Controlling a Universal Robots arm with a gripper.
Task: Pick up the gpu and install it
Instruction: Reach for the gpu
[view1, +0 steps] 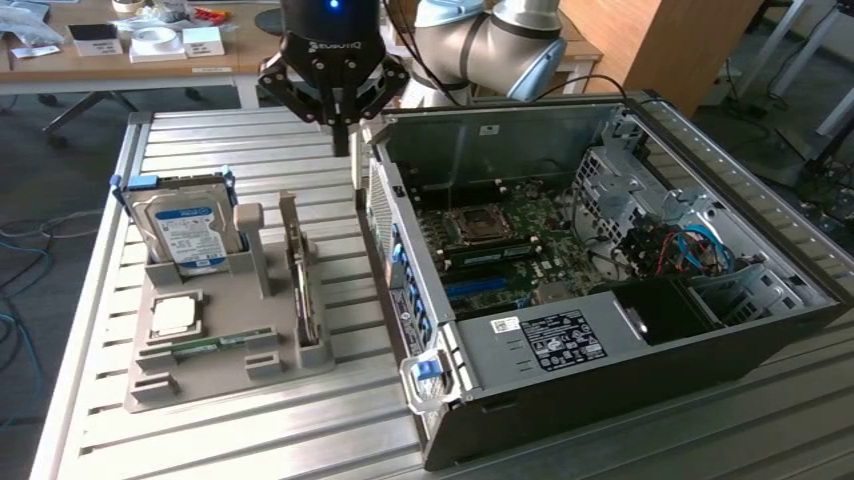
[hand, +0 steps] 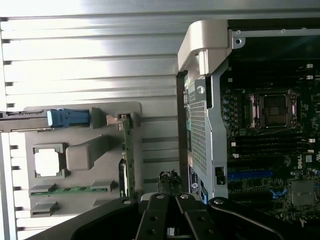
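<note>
The gpu (view1: 304, 282) stands on its edge in a slot of the grey holder (view1: 220, 375), to the exterior view's left of the open computer case (view1: 441, 300). From the wrist view it appears as a thin green edge (hand: 126, 155). My gripper (view1: 343, 135) hangs above the slatted table near the case's far corner, beyond the gpu and apart from it. Its fingers are shut with nothing between them. In the wrist view the closed fingertips (hand: 169, 182) sit between the holder and the case wall (hand: 200, 125).
The holder also carries a blue-labelled hard drive (view1: 187, 228), a CPU (view1: 176, 316) and a RAM stick (view1: 214, 346). Inside the case lies the motherboard (view1: 501, 235) with a blue slot (hand: 250, 175). A desk with small items (view1: 147, 45) stands behind.
</note>
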